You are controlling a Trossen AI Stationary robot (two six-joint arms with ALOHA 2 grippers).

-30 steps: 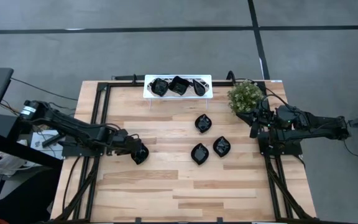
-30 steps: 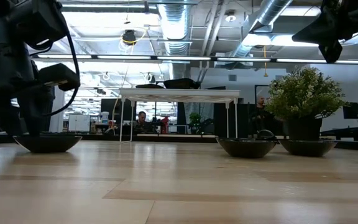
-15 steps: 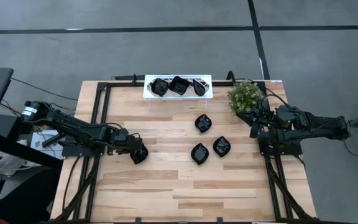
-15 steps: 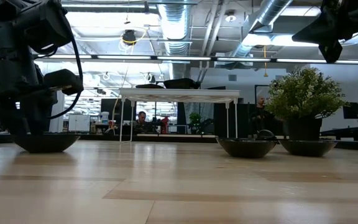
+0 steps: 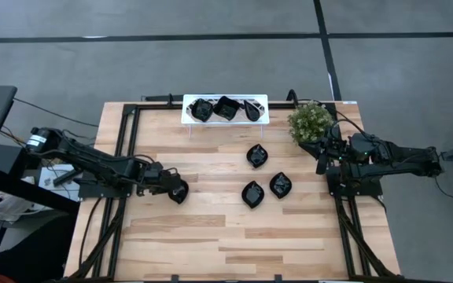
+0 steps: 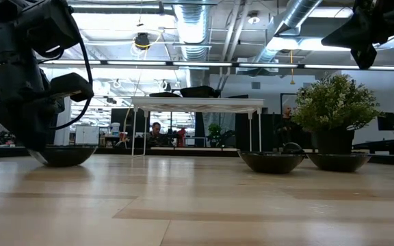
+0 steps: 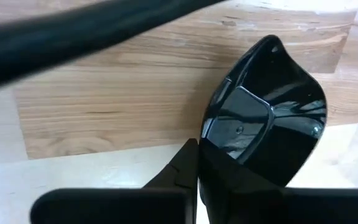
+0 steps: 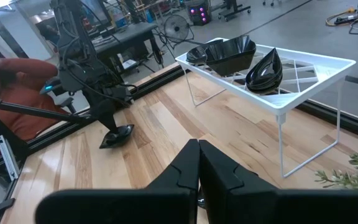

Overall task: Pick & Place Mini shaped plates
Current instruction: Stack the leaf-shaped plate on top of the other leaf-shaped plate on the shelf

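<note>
Left wrist view showed the left gripper [image 7: 197,180] clamped on a black plate's [image 7: 266,118] rim, so lifting toward the white tray [image 5: 225,119] was judged next, while the right gripper [image 8: 197,180], closed and empty, was parked beside the plant [image 5: 311,120].

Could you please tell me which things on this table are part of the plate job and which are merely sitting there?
Part of the job:
- plate pinched in the left hand
- three loose plates
- three plates on the white tray

Just there:
- potted plant
- right hand, shut, waiting beside the plant
</note>
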